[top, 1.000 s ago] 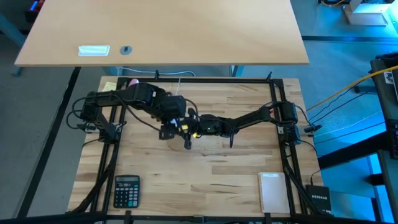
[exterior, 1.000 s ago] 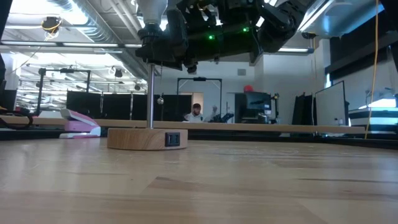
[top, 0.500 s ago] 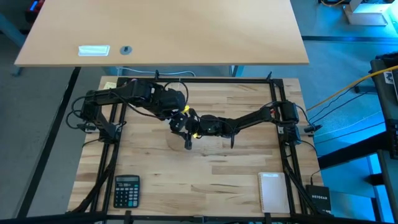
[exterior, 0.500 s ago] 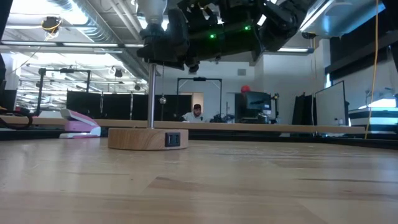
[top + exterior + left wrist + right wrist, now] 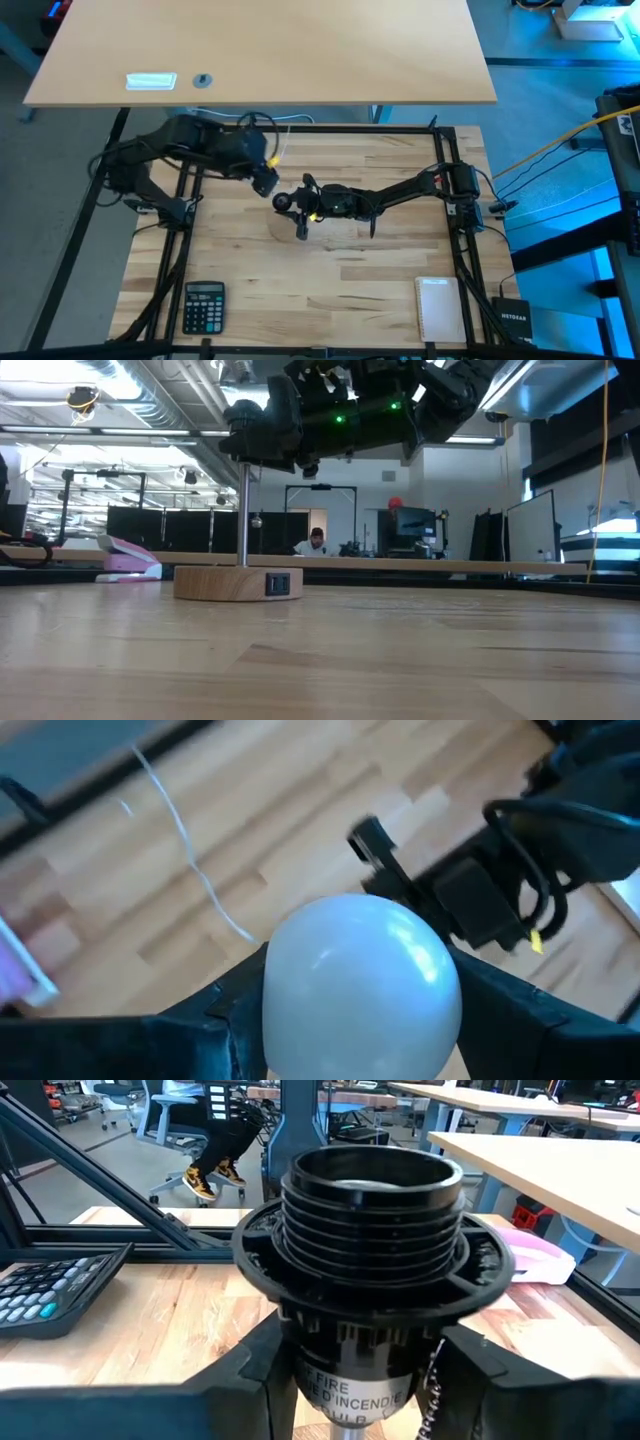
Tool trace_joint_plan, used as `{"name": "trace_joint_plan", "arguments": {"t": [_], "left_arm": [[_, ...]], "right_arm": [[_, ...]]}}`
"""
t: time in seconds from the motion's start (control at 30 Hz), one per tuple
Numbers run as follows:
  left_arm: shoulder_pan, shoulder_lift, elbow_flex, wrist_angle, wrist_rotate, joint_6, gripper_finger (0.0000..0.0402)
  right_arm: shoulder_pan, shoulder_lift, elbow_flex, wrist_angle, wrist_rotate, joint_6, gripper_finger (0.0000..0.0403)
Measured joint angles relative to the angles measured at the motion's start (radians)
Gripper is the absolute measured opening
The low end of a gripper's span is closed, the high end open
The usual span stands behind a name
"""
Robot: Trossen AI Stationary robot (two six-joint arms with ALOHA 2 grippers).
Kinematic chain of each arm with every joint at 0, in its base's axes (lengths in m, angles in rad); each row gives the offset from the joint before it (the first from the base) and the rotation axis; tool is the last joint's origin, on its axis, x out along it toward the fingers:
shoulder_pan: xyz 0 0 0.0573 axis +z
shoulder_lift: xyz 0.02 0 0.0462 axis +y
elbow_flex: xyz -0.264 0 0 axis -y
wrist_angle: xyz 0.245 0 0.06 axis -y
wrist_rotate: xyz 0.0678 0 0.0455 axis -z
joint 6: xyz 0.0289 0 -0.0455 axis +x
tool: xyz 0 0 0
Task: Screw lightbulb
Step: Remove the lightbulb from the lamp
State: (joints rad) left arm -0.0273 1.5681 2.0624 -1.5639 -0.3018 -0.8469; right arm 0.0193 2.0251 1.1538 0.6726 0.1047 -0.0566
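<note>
Left gripper [image 5: 268, 180] raised over the table's [image 5: 350, 270] back-left part, fingers [image 5: 190, 1020] clamped on the bulb [image 5: 360, 985], held just beside the socket [image 5: 370, 1230] but apart from it. Right gripper [image 5: 290, 203] at centre, fingers [image 5: 255, 1370] closed around the socket below its empty threaded mouth; wooden base [image 5: 238, 582] flat on the table.

The pale wooden surface [image 5: 350, 280] carries a lamp's round wooden base [image 5: 238, 582] beneath the right tool [image 5: 288, 203], a calculator [image 5: 204, 306] and a white notepad [image 5: 440, 308] well apart from it.
</note>
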Motion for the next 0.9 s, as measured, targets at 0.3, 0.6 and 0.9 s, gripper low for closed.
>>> {"name": "trace_joint_plan", "arguments": {"t": [0.3,0.6,0.9], "left_arm": [[0.0,-0.113,-0.096,-0.006,-0.125,0.104,0.0224],[0.003,-0.24,-0.253,-0.008,-0.201,0.116,0.0224],[0.003,-0.32,-0.499,-0.006,-0.219,-0.014,0.0224]], "right_arm": [[-0.002,0.016,-0.014,-0.06,0.014,-0.023,0.0225],[-0.001,-0.117,-0.009,-0.14,-0.018,-0.039,0.0273],[0.0,-0.395,-0.004,-0.525,-0.009,-0.059,0.0275]]}}
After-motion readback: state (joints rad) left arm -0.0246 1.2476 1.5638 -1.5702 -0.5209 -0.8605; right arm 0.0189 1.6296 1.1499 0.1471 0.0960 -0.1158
